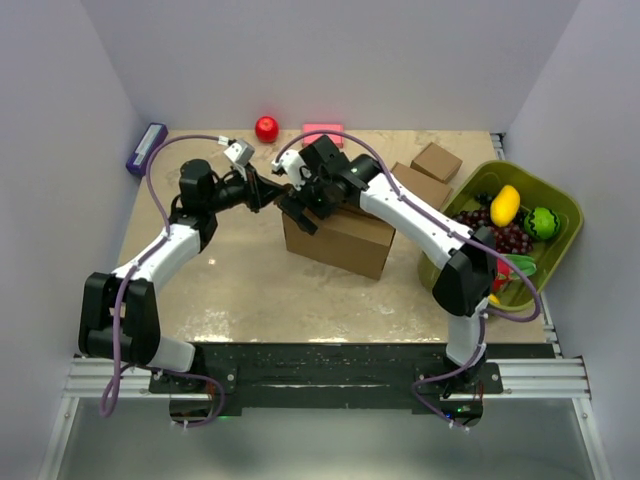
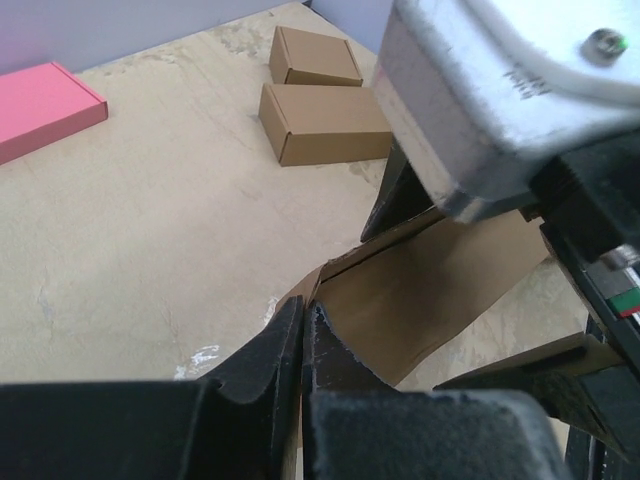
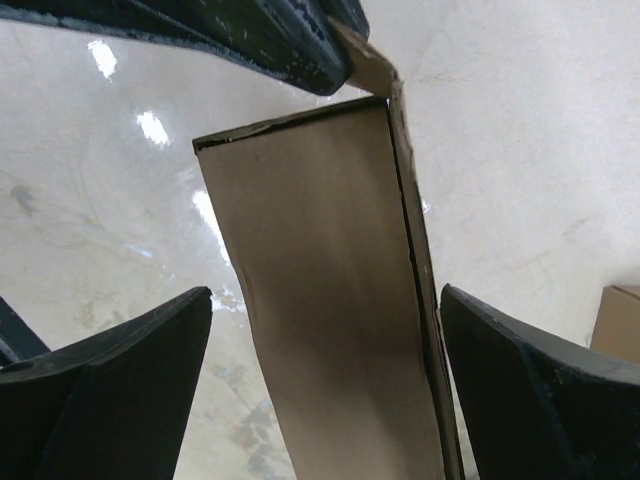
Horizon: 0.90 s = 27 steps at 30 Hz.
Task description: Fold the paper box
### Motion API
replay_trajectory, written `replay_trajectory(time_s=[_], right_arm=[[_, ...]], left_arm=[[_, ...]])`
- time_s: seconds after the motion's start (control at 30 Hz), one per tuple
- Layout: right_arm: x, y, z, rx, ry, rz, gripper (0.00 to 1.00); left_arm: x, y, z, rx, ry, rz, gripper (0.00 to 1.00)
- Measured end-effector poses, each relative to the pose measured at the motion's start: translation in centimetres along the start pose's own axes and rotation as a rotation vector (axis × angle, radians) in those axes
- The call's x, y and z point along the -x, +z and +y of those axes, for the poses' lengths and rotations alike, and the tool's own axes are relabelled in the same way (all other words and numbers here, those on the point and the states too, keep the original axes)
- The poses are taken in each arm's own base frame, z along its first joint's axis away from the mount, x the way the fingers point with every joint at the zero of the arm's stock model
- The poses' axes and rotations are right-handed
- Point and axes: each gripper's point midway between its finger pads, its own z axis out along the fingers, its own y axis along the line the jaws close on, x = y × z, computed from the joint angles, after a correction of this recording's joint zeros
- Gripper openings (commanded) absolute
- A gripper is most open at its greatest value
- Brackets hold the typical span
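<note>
Surface: glossy beige tabletop [image 1: 225,285], pale walls [image 1: 330,60] on three sides. Mid-table: paper box [image 1: 340,240], partly formed. Clenched left gripper [image 2: 303,325] apparently pinches box's corner flap. Released right gripper [image 3: 325,330] is spread wide, fingers straddling upright panel.

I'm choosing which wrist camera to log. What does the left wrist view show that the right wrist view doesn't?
Left wrist only: the pink box and two whole small brown boxes. Both: the right hand open, a finger each side of a panel, the paper box, the left hand pinched shut on its flap, the table.
</note>
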Motion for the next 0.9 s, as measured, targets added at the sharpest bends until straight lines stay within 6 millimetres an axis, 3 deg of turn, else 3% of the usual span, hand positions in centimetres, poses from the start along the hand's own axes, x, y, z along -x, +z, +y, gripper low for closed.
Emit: replay_trajectory(time_s=[0.13,0.23,0.47,0.53,0.67,0.9], right_arm=[[-0.4,-1.1,-0.8,-0.076,0.045,-0.025,0.99],[-1.0,-3.3,-1.7,-0.15,0.101,-0.041,0.99],[-1.4,-11.1,-4.3,-0.379,0.29,-0.157,0.99],[-2.5,-13.8,-4.7,-0.439,0.359,-0.182,0.99],[-5.3,-17.0,-5.4,-0.537,0.462,-0.182,0.99],[-11.8,-18.0,-9.3,-0.691,0.603,-0.113,0.99]], left_arm=[[0.1,0.0,0.1,0.016,-0.005,0.002,0.0],[0.3,0.0,0.7,0.05,-0.006,-0.004,0.0],[0.4,-0.1,1.2,0.081,-0.013,-0.003,0.0],[0.4,-0.1,1.2,0.083,-0.014,-0.003,0.0],[0.5,-0.1,1.2,0.084,-0.017,-0.003,0.0],[0.5,-0.1,1.2,0.082,-0.022,-0.003,0.0]])
